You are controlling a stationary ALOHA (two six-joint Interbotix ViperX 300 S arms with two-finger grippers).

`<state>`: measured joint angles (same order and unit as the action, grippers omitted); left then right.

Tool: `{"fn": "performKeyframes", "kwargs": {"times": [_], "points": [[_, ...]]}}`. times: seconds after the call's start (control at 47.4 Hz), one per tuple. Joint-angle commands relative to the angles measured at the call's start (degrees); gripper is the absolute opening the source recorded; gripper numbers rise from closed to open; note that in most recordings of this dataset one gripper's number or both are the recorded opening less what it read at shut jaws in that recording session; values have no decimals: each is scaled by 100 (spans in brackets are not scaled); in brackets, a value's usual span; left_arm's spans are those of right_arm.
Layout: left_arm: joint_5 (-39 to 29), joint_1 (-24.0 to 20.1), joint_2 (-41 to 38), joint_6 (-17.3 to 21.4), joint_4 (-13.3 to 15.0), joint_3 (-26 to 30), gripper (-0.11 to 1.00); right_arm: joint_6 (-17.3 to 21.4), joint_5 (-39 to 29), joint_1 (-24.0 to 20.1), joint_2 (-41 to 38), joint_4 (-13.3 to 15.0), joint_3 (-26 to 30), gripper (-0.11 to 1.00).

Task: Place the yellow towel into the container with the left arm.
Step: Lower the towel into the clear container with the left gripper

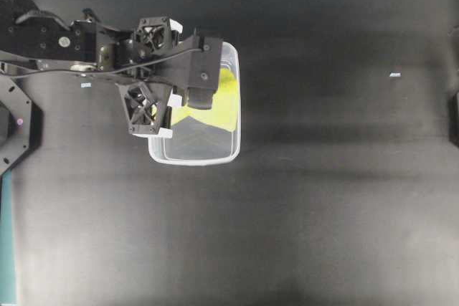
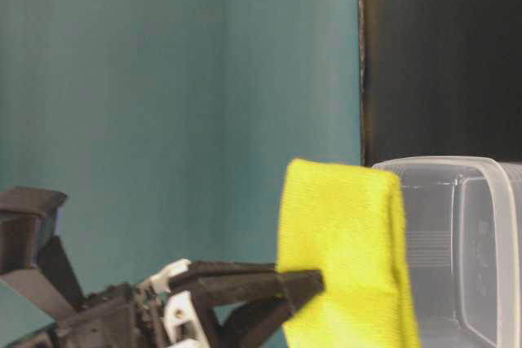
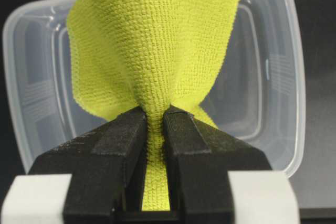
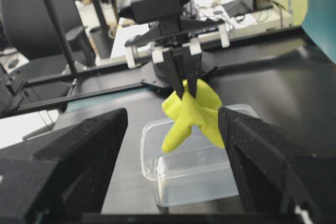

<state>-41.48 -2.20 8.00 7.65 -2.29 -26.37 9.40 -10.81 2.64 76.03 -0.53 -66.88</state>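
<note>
My left gripper [image 3: 156, 114] is shut on the yellow towel [image 3: 152, 40], pinching a bunched fold while the rest fans out below the tips. It holds the towel above the clear container [image 3: 294, 77], which stands on the black table. From overhead the left gripper [image 1: 204, 94] covers the container's upper left part [image 1: 193, 161], with the towel [image 1: 219, 109] showing beneath it. In the right wrist view the towel [image 4: 191, 114] hangs from the left gripper [image 4: 185, 90] over the container [image 4: 157, 174], its lower end inside the rim. My right gripper [image 4: 172, 113] is open and empty, well back from the container.
The black table surrounds the container. Small bits of tape lie at the far right [image 1: 394, 74] and near the left arm [image 1: 85, 85]. A teal wall [image 2: 163, 79] stands behind the table. The left arm's body [image 1: 50, 41] fills the upper left.
</note>
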Motion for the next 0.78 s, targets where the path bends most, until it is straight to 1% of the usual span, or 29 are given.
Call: {"fn": "performKeyframes", "kwargs": {"times": [0.0, 0.021, 0.063, 0.127, 0.169, 0.253, 0.295, 0.337, 0.38, 0.464, 0.527, 0.654, 0.759], "points": [[114, 0, 53, -9, -9, -35, 8, 9, 26, 0, -35, -18, 44, 68], [132, 0, 53, 0, -18, -62, 11, 9, 35, 0, -26, -18, 44, 68], [185, 0, 35, 0, -9, -88, 20, 9, 26, 0, -26, -18, 44, 68], [281, 9, 26, 0, -9, -123, 38, 9, 26, 0, -26, -18, 35, 68], [387, 18, 35, -18, -18, -141, 53, 9, 44, 0, -26, -18, 35, 68], [606, 26, 53, -53, -18, -176, 76, 9, 53, 0, -26, -18, 26, 68], [694, 26, 97, -88, -18, -193, 84, 9, 53, 0, -26, -18, 18, 68], [773, 26, 176, -141, -18, -211, 89, 9, 62, 0, -18, -18, 18, 68], [800, 35, 272, -185, -9, -220, 90, 9, 53, 0, -18, -18, 9, 68], [888, 53, 642, -352, -18, -308, 84, 9, 53, 0, -9, -18, 18, 68], [1099, 79, 958, -475, -18, -439, 84, 9, 35, 0, 0, -18, 18, 68], [1758, 79, 1793, -598, -9, -888, 84, 9, 26, 0, 0, -18, 0, 68], [2250, 53, 2593, -554, -18, -1389, 84, 9, 26, 0, 18, -18, -18, 68]]}}
